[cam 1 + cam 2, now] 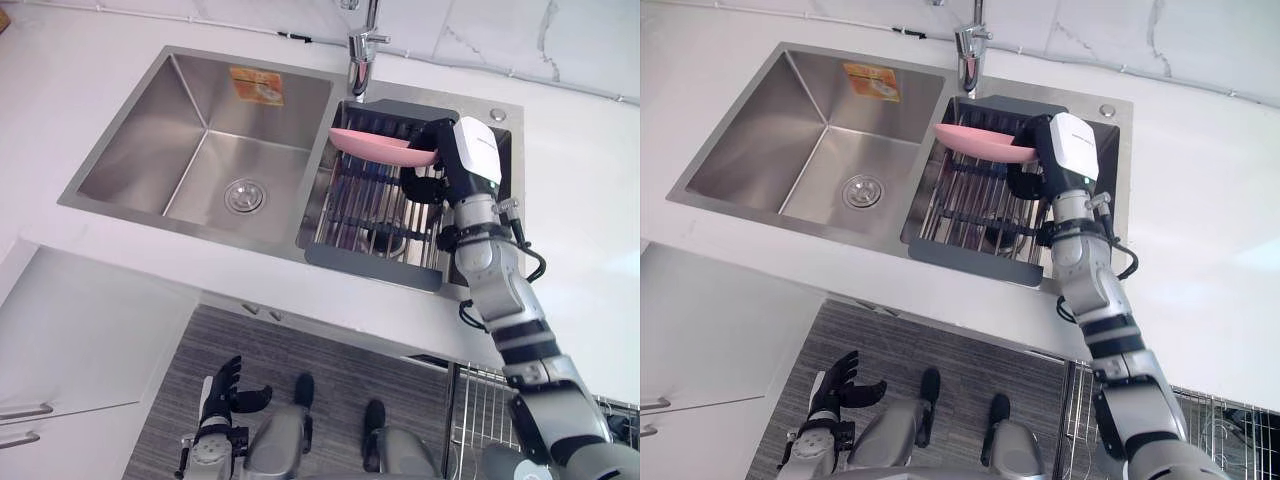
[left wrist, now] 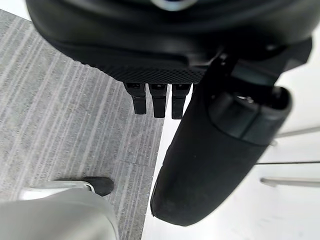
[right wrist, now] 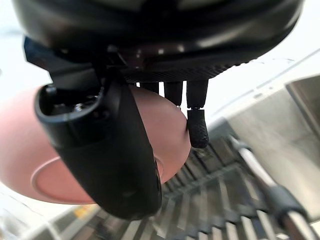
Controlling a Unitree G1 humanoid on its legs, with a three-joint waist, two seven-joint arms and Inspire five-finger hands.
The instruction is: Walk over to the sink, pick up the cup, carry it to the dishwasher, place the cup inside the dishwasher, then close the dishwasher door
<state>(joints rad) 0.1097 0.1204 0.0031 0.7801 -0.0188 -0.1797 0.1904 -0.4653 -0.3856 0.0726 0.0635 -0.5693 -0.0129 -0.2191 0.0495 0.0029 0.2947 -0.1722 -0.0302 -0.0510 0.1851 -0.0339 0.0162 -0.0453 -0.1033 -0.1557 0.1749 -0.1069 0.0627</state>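
Robot's right hand (image 1: 445, 150) grasping a pink bowl (image 1: 375, 147) over the drying rack (image 1: 370, 265) in a double sink (image 1: 120, 215).

The sink is steel and set into a white bench (image 1: 580, 200). Its left basin (image 1: 150, 140) holds nothing but a round drain (image 1: 244, 195) and an orange sticker (image 1: 256, 85) on the far wall. The right basin holds the dark-framed rack of bars. The shallow pink dish, more bowl than cup, sits at the rack's far end, just below the tap (image 1: 360, 55). I cannot tell whether it touches the bars. The thumb lies across its underside and the fingers (image 3: 198, 127) curl behind it, gripping it. The left hand (image 1: 228, 385) hangs low over the grey striped floor (image 1: 300, 350), fingers relaxed and holding nothing. A wire rack (image 1: 485, 405) shows below the bench at lower right.
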